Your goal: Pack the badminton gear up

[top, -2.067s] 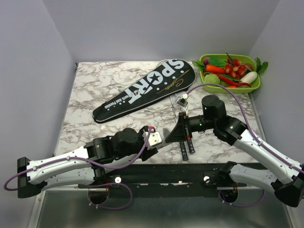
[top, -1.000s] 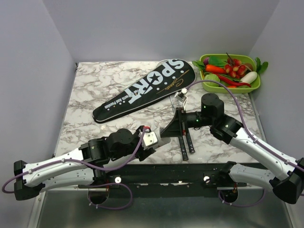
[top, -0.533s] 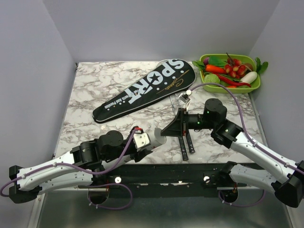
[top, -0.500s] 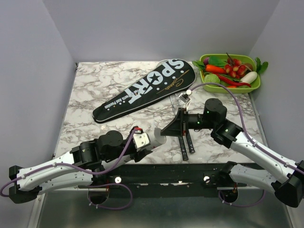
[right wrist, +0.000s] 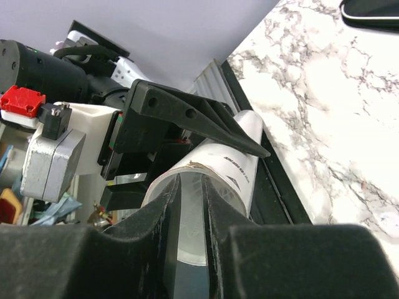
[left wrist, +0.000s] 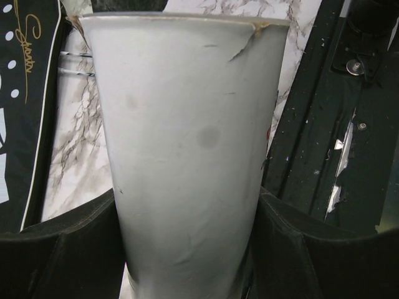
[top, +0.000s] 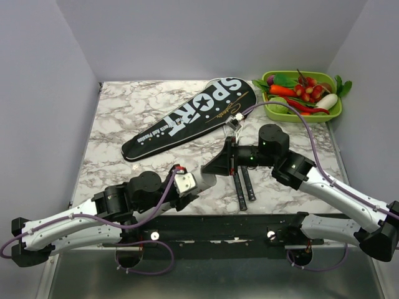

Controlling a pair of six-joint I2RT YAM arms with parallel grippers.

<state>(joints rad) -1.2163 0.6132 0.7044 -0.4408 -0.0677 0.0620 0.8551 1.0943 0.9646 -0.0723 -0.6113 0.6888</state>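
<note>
Marble table (top: 124, 118) lit evenly from above, shadows kept soft, white tube (left wrist: 187, 156) shaded grey at close range, right wrist foreground blurred at 6 o'clock.

Bench (top: 124, 106): marble-patterned, smooth. Cover (top: 187, 118): black, fabric-like, matt. Tube (left wrist: 187, 156): pale card, matt, scuffed, rim torn.

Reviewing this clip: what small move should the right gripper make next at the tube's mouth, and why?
Likely close the right gripper on the rim of the white tube: its fingers sit at the open end, nearly together, while the left gripper clamps the body.
</note>
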